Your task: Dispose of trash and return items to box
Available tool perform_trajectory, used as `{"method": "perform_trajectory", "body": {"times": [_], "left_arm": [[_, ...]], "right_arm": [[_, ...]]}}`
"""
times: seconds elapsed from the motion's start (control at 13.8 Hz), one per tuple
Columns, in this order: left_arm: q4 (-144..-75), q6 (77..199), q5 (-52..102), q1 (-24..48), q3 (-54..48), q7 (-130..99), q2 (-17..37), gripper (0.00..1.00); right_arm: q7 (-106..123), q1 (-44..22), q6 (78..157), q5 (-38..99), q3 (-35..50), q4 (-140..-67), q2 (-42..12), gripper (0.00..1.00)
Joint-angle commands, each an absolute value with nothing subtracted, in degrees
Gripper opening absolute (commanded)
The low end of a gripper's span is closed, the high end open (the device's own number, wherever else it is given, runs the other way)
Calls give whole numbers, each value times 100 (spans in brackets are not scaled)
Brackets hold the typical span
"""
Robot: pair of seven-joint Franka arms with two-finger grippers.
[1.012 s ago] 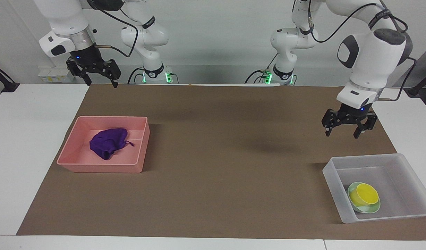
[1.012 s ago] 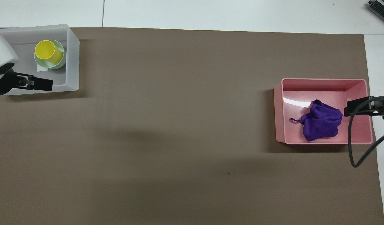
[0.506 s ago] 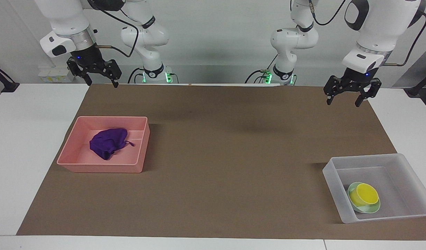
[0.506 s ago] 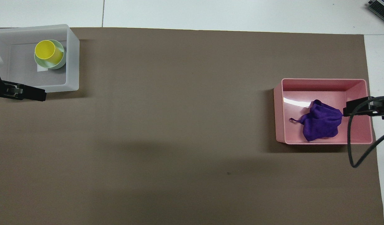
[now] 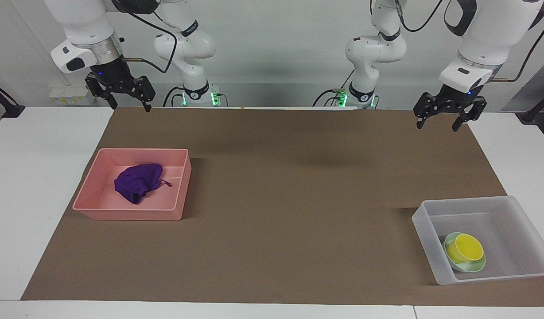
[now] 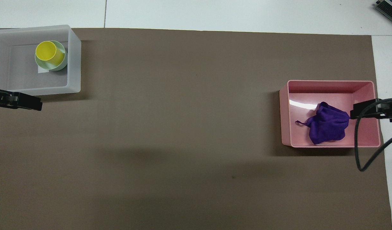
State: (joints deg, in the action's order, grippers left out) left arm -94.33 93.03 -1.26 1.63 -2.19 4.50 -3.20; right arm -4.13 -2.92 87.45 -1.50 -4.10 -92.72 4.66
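Purple trash [image 5: 137, 182] is lying in the pink tray [image 5: 96, 182], cup [image 5: 465, 250] and bowl [image 5: 474, 265] in the box [image 5: 436, 212]; both the left gripper [image 5: 443, 118], just raised off the box, and the right gripper [image 5: 128, 100] are being held empty, jaws apart — task judged done.

pink tray [image 5: 99, 208] on brown mat [image 5: 276, 199], white table [image 5: 28, 177].

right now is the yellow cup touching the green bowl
Touching. Both views show the yellow cup sitting in the green bowl inside the frosted box.
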Motion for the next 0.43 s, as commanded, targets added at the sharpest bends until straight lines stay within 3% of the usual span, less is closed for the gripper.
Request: {"method": "perform_trajectory", "body": {"times": [0.0, 0.36], "left_arm": [[-9395, 9149, -70, 62, -229, 343, -378, 100], [-9404, 9184, -70, 62, -229, 343, -378, 100]], "right_arm": [[-422, -272, 8754, -167, -378, -9431, 615, 100], [-422, -272, 8745, -167, -378, -9431, 615, 100]]}}
